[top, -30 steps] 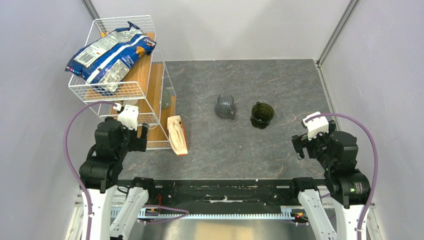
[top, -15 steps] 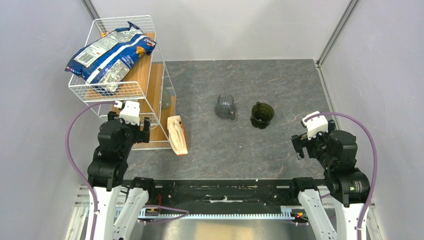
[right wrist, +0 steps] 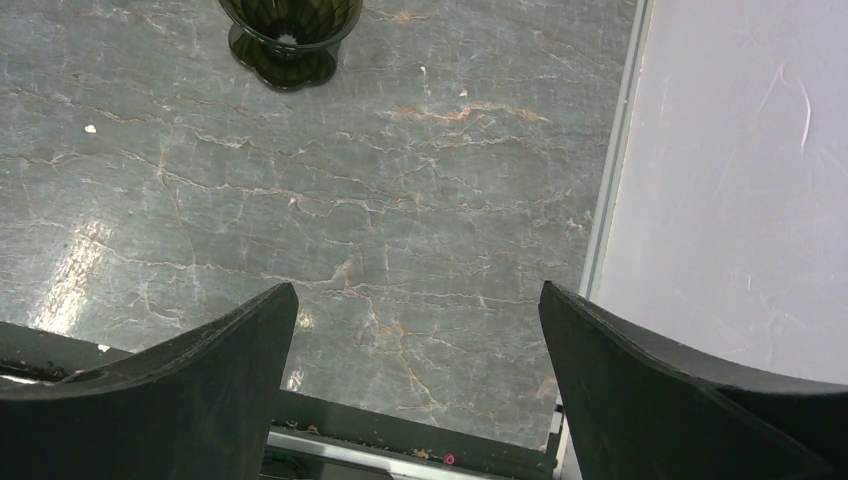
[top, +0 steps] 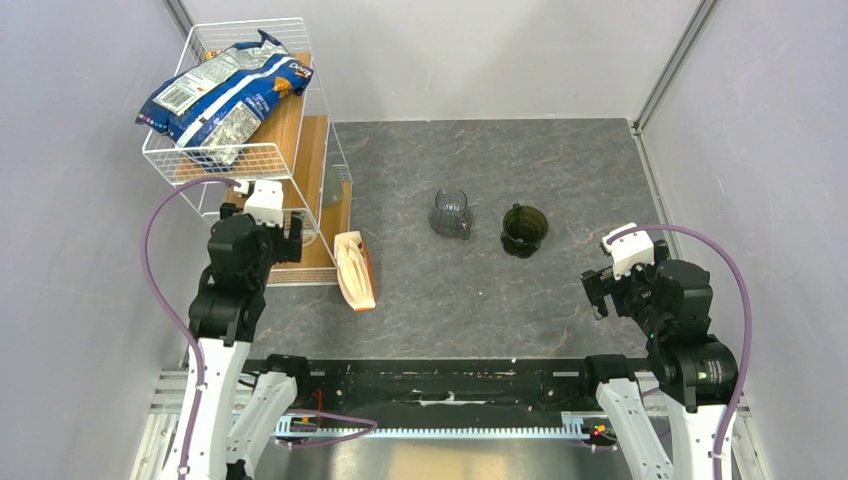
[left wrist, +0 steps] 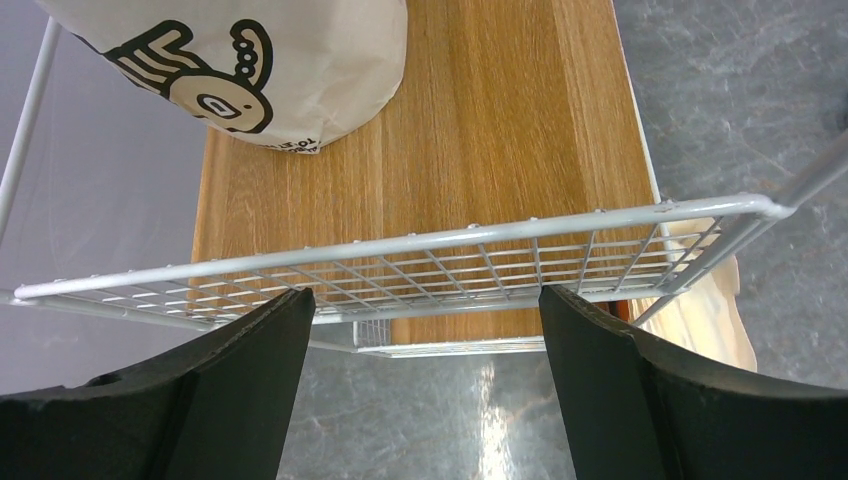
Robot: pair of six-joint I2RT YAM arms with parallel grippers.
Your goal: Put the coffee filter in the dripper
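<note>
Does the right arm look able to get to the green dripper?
Probably yes. The right gripper is open and the dripper stands ahead of it on the table, with nothing between them. The glass cup sits on the dripper's far side, out of the way.

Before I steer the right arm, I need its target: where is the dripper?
Top view: the dripper stands right of centre on the table, just right of the glass cup.
</note>
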